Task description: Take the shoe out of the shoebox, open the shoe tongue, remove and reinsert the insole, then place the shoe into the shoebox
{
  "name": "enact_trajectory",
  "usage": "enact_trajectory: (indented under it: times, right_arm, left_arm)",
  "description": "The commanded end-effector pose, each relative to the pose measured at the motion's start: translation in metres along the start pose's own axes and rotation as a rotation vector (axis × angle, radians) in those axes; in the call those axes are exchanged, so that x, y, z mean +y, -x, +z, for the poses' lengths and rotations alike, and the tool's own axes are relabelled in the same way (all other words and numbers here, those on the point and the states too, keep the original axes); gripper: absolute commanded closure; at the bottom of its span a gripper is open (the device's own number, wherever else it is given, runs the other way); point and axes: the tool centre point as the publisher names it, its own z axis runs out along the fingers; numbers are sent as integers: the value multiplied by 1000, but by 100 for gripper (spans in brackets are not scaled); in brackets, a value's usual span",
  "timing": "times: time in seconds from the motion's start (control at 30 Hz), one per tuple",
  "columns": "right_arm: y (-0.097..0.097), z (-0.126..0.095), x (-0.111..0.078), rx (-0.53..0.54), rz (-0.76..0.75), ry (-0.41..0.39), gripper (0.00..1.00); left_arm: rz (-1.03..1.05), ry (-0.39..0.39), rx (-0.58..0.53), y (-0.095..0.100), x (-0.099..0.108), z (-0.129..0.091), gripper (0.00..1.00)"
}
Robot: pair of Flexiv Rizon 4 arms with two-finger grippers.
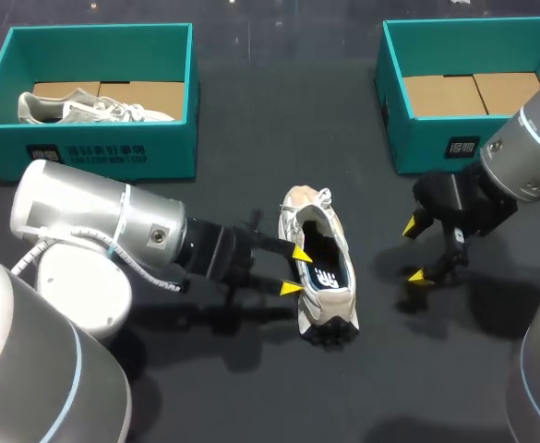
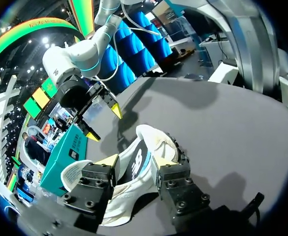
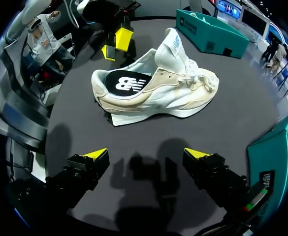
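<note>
Dark surface [image 1: 251,138]: sneaker [image 1: 323,268] stands mid-surface, outside the empty shoebox [image 1: 417,138].
Left claw [image 1: 295,269], fingers spread, hovers just above its opening; right claw [image 1: 414,251] hangs wide and empty nearby.

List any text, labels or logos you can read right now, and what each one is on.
Left shoebox, front wall: white print, too blurred to read.
Right shoebox, front wall: small white mark, too blurred to read.
Insole: white logo mark only, no legible wording.
Shoe tongue: tag too small to read.
</note>
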Motion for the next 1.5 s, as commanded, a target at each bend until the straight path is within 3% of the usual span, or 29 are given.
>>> enact_trajectory:
  times: [0.03, 0.3, 0.47, 0.77, 0.83, 0.87, 0.9, 1.0, 1.37, 1.43, 1.5]
  right_arm:
    - [-9, -21, -14, -14, 13, 4, 0]
    - [-5, -39, -29, -10, 66, -45, 0]
    - [-5, -39, -29, -10, 66, -45, 0]
    - [-5, -39, -29, -10, 66, -45, 0]
    - [-5, -39, -29, -10, 66, -45, 0]
    - [-5, -39, -29, -10, 66, -45, 0]
    - [-5, -39, -29, -10, 66, -45, 0]
    - [-5, -39, -29, -10, 66, -45, 0]
    - [-5, -39, -29, -10, 66, -45, 0]
    - [-5, -39, -29, -10, 66, -45, 0]
    - [-5, -39, -29, -10, 66, -45, 0]
  left_arm:
    - [-4, 30, 68, 1, -2, -27, 60]
    - [-3, 53, 135, 9, 2, -60, 58]
    - [1, 58, 210, 14, 6, -82, 57]
    - [127, 115, 437, 34, 8, -123, 57]
    - [143, 113, 502, 39, 9, -130, 63]
    - [158, 118, 531, 40, 10, -133, 72]
    - [164, 109, 561, 42, 10, -136, 98]
    - [138, 76, 725, 49, 7, -145, 100]
    - [138, 76, 725, 49, 7, -145, 100]
    - [196, 42, 818, 47, 5, -123, 100]
    - [264, 103, 855, 50, 2, -111, 100]
